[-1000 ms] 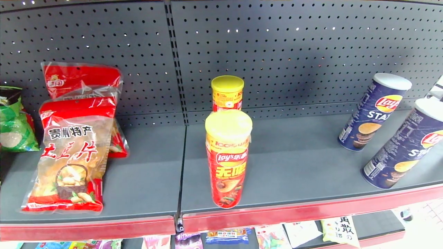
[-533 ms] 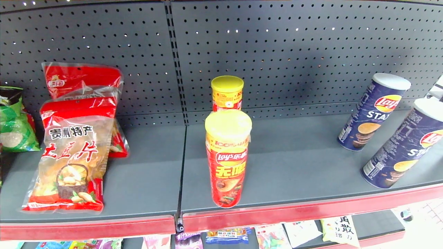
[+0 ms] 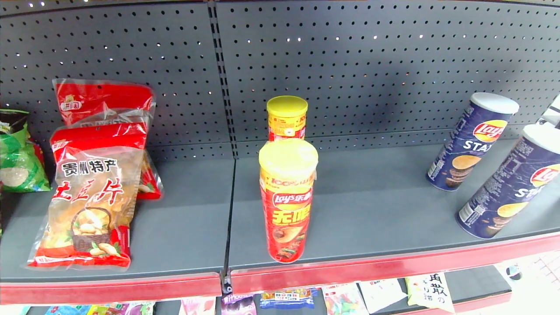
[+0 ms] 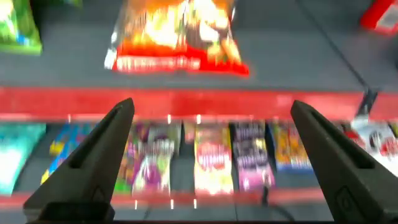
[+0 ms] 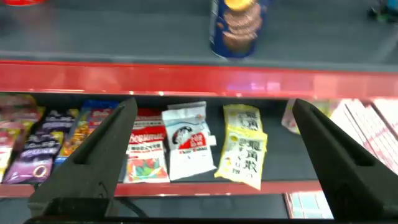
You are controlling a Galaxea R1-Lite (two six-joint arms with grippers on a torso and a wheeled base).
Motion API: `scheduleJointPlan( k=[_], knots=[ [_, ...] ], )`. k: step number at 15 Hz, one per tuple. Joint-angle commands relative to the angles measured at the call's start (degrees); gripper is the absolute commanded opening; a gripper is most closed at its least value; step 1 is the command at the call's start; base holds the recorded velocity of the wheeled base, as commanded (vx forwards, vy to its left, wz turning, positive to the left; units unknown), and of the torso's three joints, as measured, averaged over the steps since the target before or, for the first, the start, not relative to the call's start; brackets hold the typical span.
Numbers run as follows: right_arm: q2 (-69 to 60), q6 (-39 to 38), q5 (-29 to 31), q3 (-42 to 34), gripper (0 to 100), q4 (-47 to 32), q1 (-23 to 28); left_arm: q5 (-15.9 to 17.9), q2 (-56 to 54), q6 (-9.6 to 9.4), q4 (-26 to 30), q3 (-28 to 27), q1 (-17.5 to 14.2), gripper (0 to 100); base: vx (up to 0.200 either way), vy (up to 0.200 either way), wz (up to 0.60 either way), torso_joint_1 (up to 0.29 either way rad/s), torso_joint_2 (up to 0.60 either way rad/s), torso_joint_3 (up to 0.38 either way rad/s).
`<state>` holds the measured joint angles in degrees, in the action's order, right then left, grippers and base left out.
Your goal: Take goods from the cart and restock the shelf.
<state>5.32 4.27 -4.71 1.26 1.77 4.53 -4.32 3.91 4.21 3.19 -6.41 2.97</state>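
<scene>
Green bag (image 3: 17, 157) cut by edge, rear can (image 3: 287, 118) partly behind front can (image 3: 286, 201)

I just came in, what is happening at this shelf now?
Nothing is being handled right now. The left end effector and the right end effector are both open and empty, in front of the shelf. On the shelf are two red cans, two blue cans and red bags.
</scene>
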Motion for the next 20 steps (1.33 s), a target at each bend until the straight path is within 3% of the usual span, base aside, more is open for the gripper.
scheduleJointPlan(
  k=[1, 4, 5, 6, 7, 8, 9, 11, 13, 16, 20],
  knots=[
    [0.22, -1.19, 0.22, -0.38, 100, -0.10, 0.04, -0.25, 0.04, -0.60, -5.57, 6.24, -0.07, 100, 0.000, 0.000, 0.00, 0.000, 0.00, 0.000],
    [0.22, -1.63, -3.12, -0.38, 100, -0.19, -0.05, 2.82, 0.04, 0.54, -5.30, 6.15, -0.07, 100, 0.000, 0.000, 0.00, 0.000, 0.00, 0.000],
    [0.22, -1.89, -6.81, -0.20, 100, -0.45, 0.04, 8.27, 0.04, -0.43, -5.48, 6.24, -0.07, 100, 0.000, 0.000, 0.00, 0.000, 0.00, 0.000],
    [0.22, -1.28, -7.25, -0.20, 100, -0.54, 0.04, 12.31, 0.04, -5.00, -5.48, 6.24, -0.07, 100, 0.000, 0.000, 0.00, 0.000, 0.00, 0.000],
    [0.22, -1.37, -7.25, -0.20, 100, -0.63, 0.04, 12.23, 0.04, -6.93, -5.39, 6.32, -0.07, 100, 0.000, 0.000, 0.00, 0.000, 0.00, 0.000],
    [0.22, -2.68, -7.16, -0.11, 100, -0.80, 0.04, 5.81, -0.57, -6.14, -2.67, 6.15, -1.22, 100, 0.000, 0.000, 0.00, 0.000, 0.00, 0.000],
    [0.22, -3.48, -6.72, -0.11, 100, -0.71, 0.04, 4.40, -0.92, -3.33, -2.58, 6.15, -2.80, 100, 0.000, 0.000, 0.00, 0.000, 0.00, 0.000],
    [0.22, -2.07, -5.40, -0.11, 100, -0.80, 0.04, 4.40, -3.91, -4.65, -2.84, 6.32, -2.80, 100, 0.000, 0.000, 0.00, 0.000, 0.00, 0.000],
    [0.66, -2.16, -2.41, -0.11, 100, -0.98, 2.23, 3.09, -3.91, -3.41, -2.93, 6.32, -2.80, 100, 0.000, 0.000, 0.00, 0.000, 0.00, 0.000],
    [0.49, -0.05, -2.59, -0.29, 100, -0.36, 2.23, 3.35, -3.91, -3.68, -2.93, 6.32, -2.80, 100, 0.000, 0.000, 0.00, 0.000, 0.00, 0.000],
    [0.49, 0.13, -11.82, 0.06, 100, -1.42, 1.27, 3.35, -3.91, -3.68, -2.93, 6.32, -2.89, 100, 0.000, 0.000, 0.00, 0.000, 0.00, 0.000]
  ],
)
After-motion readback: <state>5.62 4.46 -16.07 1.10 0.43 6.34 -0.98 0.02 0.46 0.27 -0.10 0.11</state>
